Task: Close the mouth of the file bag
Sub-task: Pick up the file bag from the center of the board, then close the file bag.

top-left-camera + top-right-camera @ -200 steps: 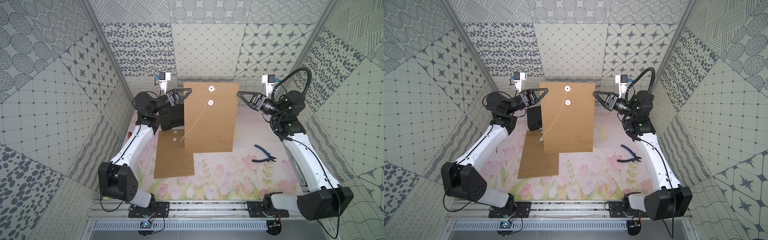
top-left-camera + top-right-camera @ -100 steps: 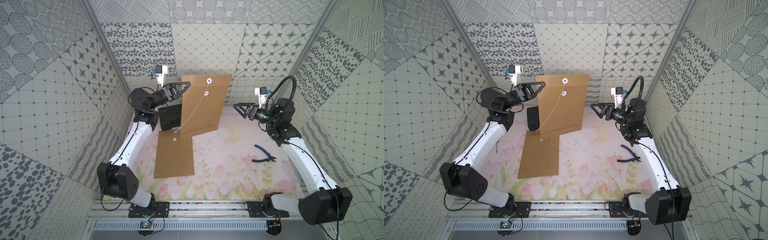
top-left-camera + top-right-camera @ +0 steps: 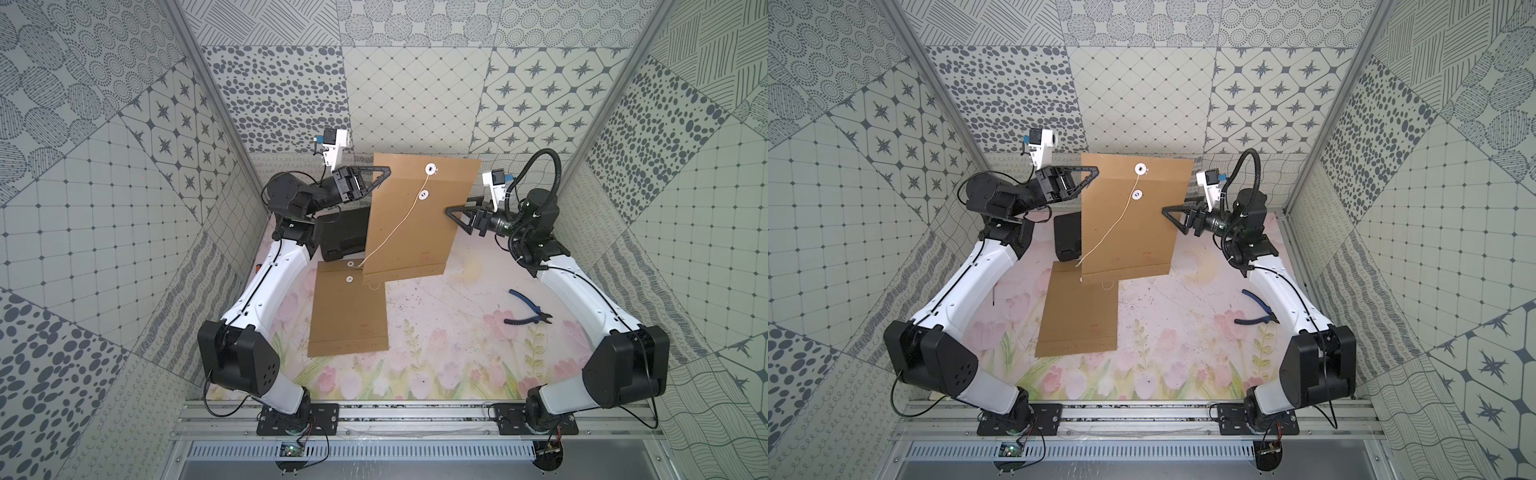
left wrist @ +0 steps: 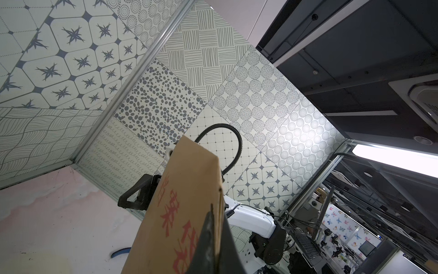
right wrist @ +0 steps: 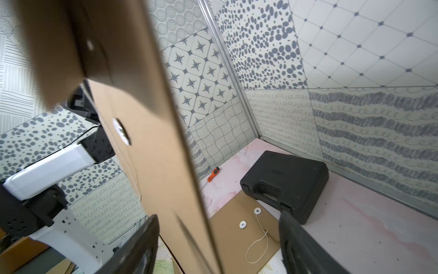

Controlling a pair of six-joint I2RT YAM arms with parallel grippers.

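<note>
File bag [image 3: 415, 224] hanging upright over the far half of the table [image 3: 436, 361], so approached here from the near edge. Nearest, a second file bag [image 3: 349, 316] lying flat with its own cord loose, and blue-handled pliers [image 3: 527, 311] well apart to the right; both probably of no use for this step. Further in, the lower edge of the hanging bag, apparently clear of the table, with its white string [image 3: 395, 232] falling across the face toward the lower left corner. Seems lifted so on purpose: both faces free in the air, string straight and easy to catch. At middle height, right gripper [image 3: 449, 211] with jaws spread wide around the bag's right edge; in the right wrist view, that edge between the fingers [image 5: 298, 239] and touching neither, so nothing held there. Probably placed to steady this side or to take it over. Behind, a black case [image 3: 345, 239] on the table. Farthest and highest, left gripper [image 3: 386, 172] pinched tight on the bag's upper left edge, carrying it alone. Just beside, the upper disc [image 3: 431, 169] on the flap and the lower disc [image 3: 423, 194] under it; string leaving the upper one, not wound on the lower, so mouth judged not yet fastened.
</note>
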